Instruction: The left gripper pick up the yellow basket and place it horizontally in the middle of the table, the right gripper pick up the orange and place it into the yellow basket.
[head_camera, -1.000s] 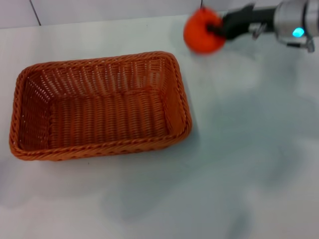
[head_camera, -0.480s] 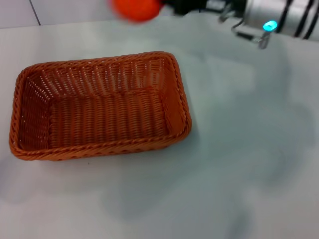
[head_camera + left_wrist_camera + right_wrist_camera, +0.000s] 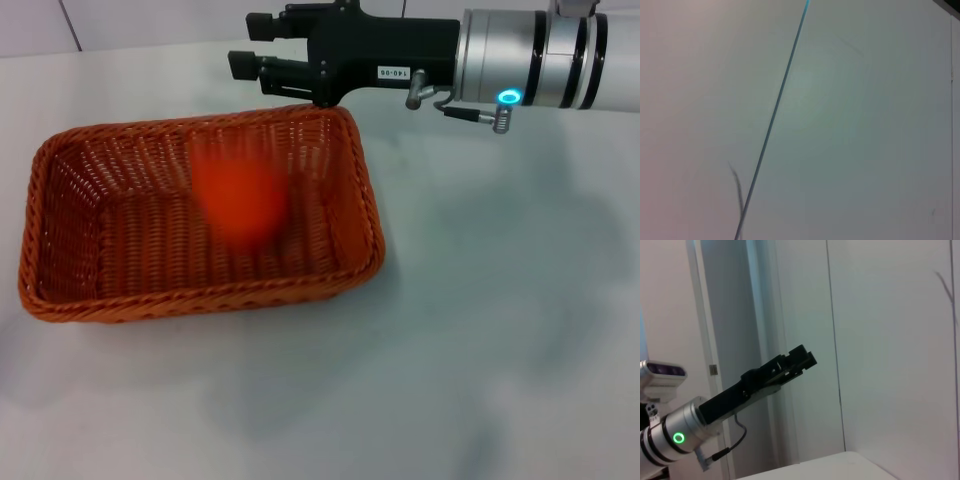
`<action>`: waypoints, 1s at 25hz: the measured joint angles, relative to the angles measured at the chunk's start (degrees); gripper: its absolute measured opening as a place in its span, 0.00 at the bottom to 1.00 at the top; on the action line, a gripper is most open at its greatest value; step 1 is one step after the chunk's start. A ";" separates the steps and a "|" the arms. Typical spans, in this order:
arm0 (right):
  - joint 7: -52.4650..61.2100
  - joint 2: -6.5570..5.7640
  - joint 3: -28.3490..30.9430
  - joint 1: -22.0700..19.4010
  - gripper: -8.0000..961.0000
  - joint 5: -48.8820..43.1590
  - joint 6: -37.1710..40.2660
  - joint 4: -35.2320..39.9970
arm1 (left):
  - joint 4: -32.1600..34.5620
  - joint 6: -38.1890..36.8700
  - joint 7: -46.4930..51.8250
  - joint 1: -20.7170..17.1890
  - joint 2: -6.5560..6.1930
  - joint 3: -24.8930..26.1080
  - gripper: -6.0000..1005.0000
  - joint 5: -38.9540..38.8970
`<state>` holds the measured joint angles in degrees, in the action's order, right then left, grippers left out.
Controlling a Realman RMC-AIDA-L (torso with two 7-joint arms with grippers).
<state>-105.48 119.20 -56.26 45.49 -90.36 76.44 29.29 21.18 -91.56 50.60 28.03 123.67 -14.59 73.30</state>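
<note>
The basket (image 3: pixel 200 298), orange-brown woven wicker, lies lengthwise across the left-middle of the white table (image 3: pixel 480 340). The orange (image 3: pixel 240 200) is a blurred bright shape over the basket's floor, free of any gripper. My right gripper (image 3: pixel 250 45) is open and empty, pointing left above the basket's far rim, with its silver wrist and blue light behind it. The left gripper (image 3: pixel 801 356) shows only in the right wrist view, held up in the air away from the table. The left wrist view shows only a wall.
The table to the right of and in front of the basket is bare white surface. The right arm's wrist (image 3: pixel 530 60) spans the far right of the table. A wall with panel seams stands behind.
My right gripper carried the orange leftward from the far right to above the basket, then opened. The orange left the fingers and dropped into the basket. The basket has not moved.
</note>
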 joint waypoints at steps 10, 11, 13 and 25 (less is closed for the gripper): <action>-5.74 -0.08 6.05 -3.43 0.73 3.61 -0.05 -0.37 | -0.54 0.00 -0.21 0.06 0.04 0.01 0.76 0.00; -8.31 -0.04 8.02 -4.08 0.76 5.16 -0.21 -0.99 | -0.55 0.00 -0.23 0.02 0.09 -0.01 0.76 0.00; -15.09 0.02 12.42 -5.33 0.77 8.51 -1.45 -3.27 | -0.57 -0.04 -0.33 -0.05 0.15 0.01 0.76 0.00; -45.01 -0.11 32.27 -10.15 0.78 38.85 -7.60 -17.93 | -8.34 -0.81 -15.27 0.10 0.31 0.08 0.76 -3.40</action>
<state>-150.48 119.09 -23.99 35.34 -51.51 68.84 11.36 12.84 -92.37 35.33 28.13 123.98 -14.51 69.90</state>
